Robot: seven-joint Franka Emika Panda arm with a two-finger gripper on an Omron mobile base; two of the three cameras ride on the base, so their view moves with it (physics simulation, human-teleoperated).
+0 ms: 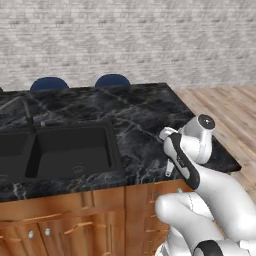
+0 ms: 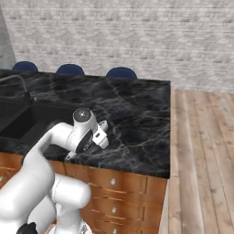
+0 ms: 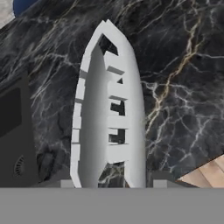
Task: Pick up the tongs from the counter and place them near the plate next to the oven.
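The silver tongs [image 3: 109,113] stand up large in the hand view, their two arms joined at the top and running down between my fingertips. My gripper [image 3: 113,183] is shut on the tongs, a light grey finger pad [image 3: 65,183] pressing at each side. Below lies the black marble counter [image 3: 175,65], the tongs casting a faint shadow on it. In the left base view the gripper [image 1: 170,166] hangs over the counter's [image 1: 140,115] front right part, just right of the sink. The plate and the oven are out of view.
The black sink basin [image 1: 70,150] with its tap [image 1: 27,112] fills the counter's left half. Blue stool tops [image 1: 112,80] stand behind the far edge. The slab ends at the right [image 2: 170,128], with wooden floor [image 2: 201,151] beyond. Orange-brown cabinets [image 1: 75,220] sit below.
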